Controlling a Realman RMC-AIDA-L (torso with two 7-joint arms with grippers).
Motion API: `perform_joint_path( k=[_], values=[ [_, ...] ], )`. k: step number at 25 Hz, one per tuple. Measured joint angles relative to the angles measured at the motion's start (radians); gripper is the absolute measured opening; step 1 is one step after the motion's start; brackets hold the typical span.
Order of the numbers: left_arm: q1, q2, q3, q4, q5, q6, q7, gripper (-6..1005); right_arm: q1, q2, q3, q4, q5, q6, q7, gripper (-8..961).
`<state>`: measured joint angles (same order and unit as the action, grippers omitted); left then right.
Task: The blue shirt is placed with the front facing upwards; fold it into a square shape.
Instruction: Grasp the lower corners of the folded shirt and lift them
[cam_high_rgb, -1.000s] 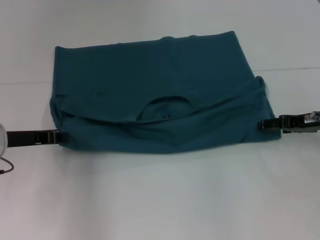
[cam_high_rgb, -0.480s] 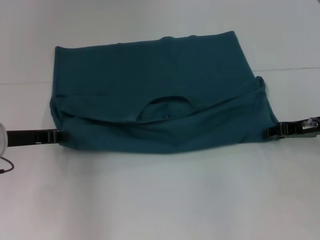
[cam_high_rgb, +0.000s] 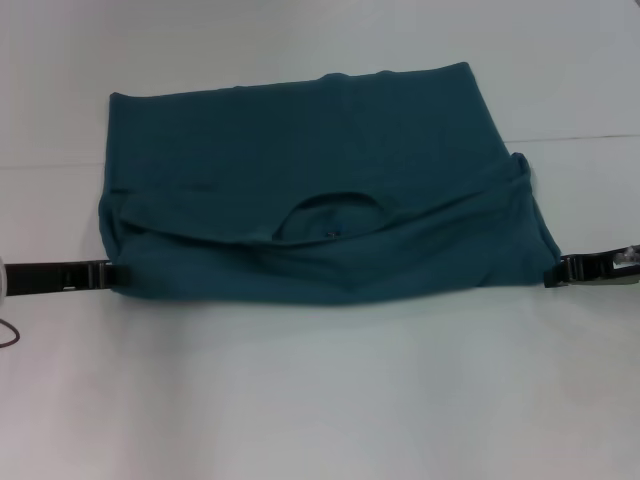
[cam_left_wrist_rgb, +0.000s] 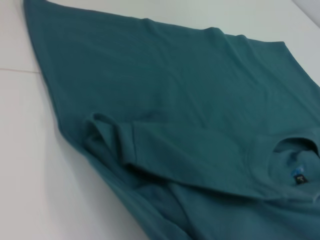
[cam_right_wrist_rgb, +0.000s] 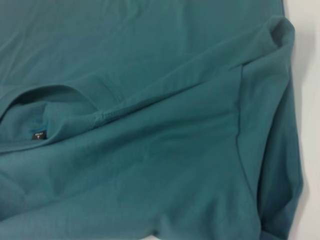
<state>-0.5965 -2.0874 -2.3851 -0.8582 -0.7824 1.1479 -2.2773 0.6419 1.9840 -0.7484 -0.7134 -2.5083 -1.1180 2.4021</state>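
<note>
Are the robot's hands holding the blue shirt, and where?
The left one is. The left gripper and right gripper sit at opposite side edges of the folded dark teal-blue cotton T-shirt; the left gripper grips the shirt's left edge.

Left pincer lies low and level at the near left, pointing inward; right pincer lies low at the near right, pointing inward

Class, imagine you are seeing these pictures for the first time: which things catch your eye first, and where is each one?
The blue shirt dominates, spread across the middle of the white table with its near part folded over and the neck opening showing. Two dark grippers flank its near corners: the left gripper at the shirt's left edge, the right gripper just off its right edge.
</note>
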Motion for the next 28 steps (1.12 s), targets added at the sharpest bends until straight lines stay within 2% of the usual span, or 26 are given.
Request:
perform_joint_path(
  k=[5, 11, 17, 28],
  values=[
    [0.010, 0.007, -0.004, -0.002, 0.000, 0.018, 0.010, 13, -0.040, -0.003, 0.017, -0.034, 0.058, -0.034, -0.030, -1],
    [0.021, 0.010, -0.029, -0.033, 0.000, 0.065, 0.013, 13, -0.070, -0.015, 0.059, -0.038, 0.124, -0.079, -0.070, 21],
    [0.024, 0.013, -0.063, -0.042, 0.000, 0.113, 0.024, 13, -0.086, -0.016, 0.115, -0.039, 0.127, -0.128, -0.102, 44],
    [0.028, 0.023, -0.073, -0.029, 0.000, 0.136, 0.052, 12, -0.138, -0.015, 0.238, -0.065, 0.180, -0.269, -0.183, 85]
  ],
)
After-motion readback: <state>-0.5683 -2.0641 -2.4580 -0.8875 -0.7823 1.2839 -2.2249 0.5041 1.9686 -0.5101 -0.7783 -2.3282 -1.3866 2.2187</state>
